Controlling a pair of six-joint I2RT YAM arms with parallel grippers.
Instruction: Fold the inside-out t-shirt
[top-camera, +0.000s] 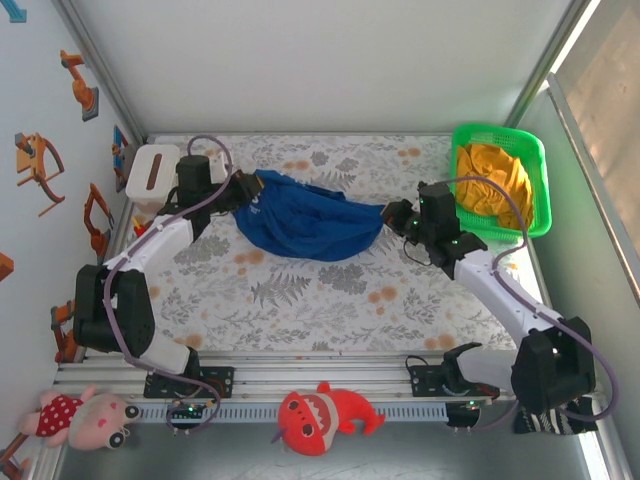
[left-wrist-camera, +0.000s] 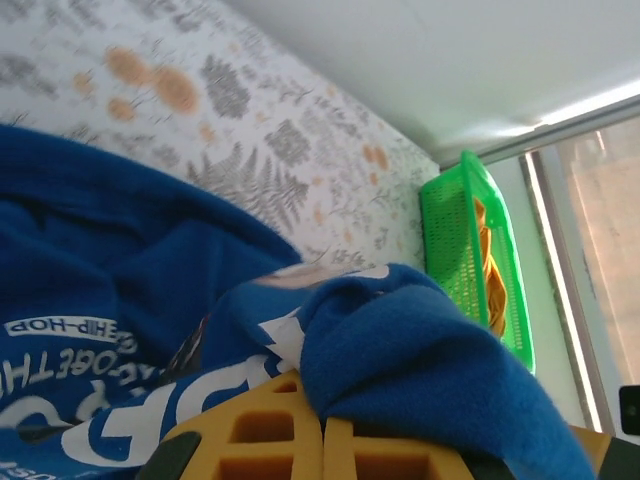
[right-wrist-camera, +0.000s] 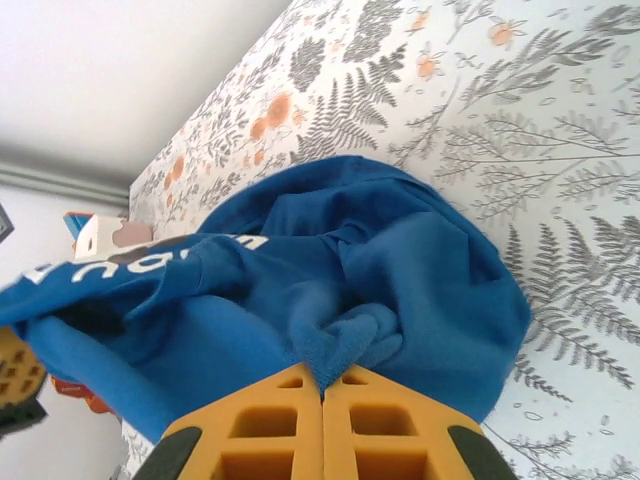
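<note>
The inside-out t-shirt (top-camera: 305, 226) is royal blue with white lettering and hangs stretched between both arms over the back of the table. My left gripper (top-camera: 243, 186) is shut on its left end; in the left wrist view a thick blue fold (left-wrist-camera: 420, 350) bulges out over the yellow fingers (left-wrist-camera: 250, 440). My right gripper (top-camera: 393, 215) is shut on the right end, and in the right wrist view a bunched blue hem (right-wrist-camera: 345, 345) is pinched between the yellow fingers (right-wrist-camera: 270, 430). The shirt's middle sags onto the floral cloth.
A white tissue box (top-camera: 151, 170) stands at the back left, close behind the left gripper. A green basket (top-camera: 500, 180) holding an orange-yellow garment (top-camera: 493, 180) sits at the back right. Plush toys (top-camera: 325, 415) lie below the front rail. The floral tablecloth (top-camera: 320, 300) covers the table.
</note>
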